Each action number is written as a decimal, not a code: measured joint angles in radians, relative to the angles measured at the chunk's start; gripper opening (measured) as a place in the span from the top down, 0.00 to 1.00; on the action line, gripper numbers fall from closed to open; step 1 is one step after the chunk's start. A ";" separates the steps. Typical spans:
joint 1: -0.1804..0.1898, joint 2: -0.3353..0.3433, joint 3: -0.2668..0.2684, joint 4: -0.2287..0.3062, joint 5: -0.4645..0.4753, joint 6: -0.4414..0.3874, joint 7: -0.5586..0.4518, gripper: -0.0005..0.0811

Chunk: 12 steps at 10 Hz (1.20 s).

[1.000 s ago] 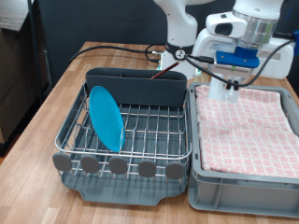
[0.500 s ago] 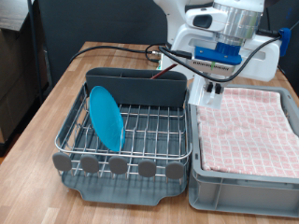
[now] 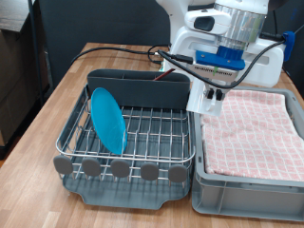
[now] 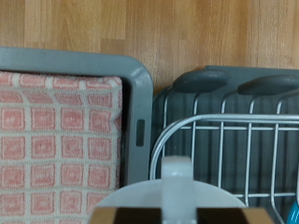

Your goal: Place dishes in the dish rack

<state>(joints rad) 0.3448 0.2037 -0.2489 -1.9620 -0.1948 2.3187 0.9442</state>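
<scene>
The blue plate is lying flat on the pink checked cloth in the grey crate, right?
Not quite. The exterior view shows the blue plate standing on edge in the dish rack, not on the pink checked cloth in the grey crate.

plate in dish rack, exterior view's left | crate right | cup between them

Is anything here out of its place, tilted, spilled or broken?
Nothing stands out. The blue plate stands on edge in the dish rack, as a racked plate should. The gripper holds the white cup above the rack's edge.
</scene>
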 joint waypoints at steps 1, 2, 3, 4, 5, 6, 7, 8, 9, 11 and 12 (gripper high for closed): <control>-0.005 0.026 -0.001 0.030 0.005 -0.004 -0.022 0.91; -0.011 0.058 -0.001 0.071 0.014 -0.019 -0.041 0.91; -0.018 0.091 -0.001 0.115 0.024 -0.041 -0.049 0.91; -0.024 0.120 -0.001 0.152 0.036 -0.048 -0.050 0.91; -0.030 0.143 -0.003 0.176 0.043 -0.048 -0.050 0.91; -0.037 0.160 -0.003 0.191 0.054 -0.046 -0.050 0.91; -0.044 0.175 -0.003 0.202 0.062 -0.042 -0.051 0.91; -0.051 0.189 -0.003 0.211 0.071 -0.036 -0.057 0.91; -0.058 0.202 -0.002 0.220 0.080 -0.031 -0.067 0.91; -0.072 0.231 -0.001 0.245 0.093 -0.027 -0.091 0.91; -0.081 0.248 0.000 0.259 0.110 -0.027 -0.108 0.91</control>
<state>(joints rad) 0.2633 0.4516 -0.2485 -1.7027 -0.0847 2.2915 0.8364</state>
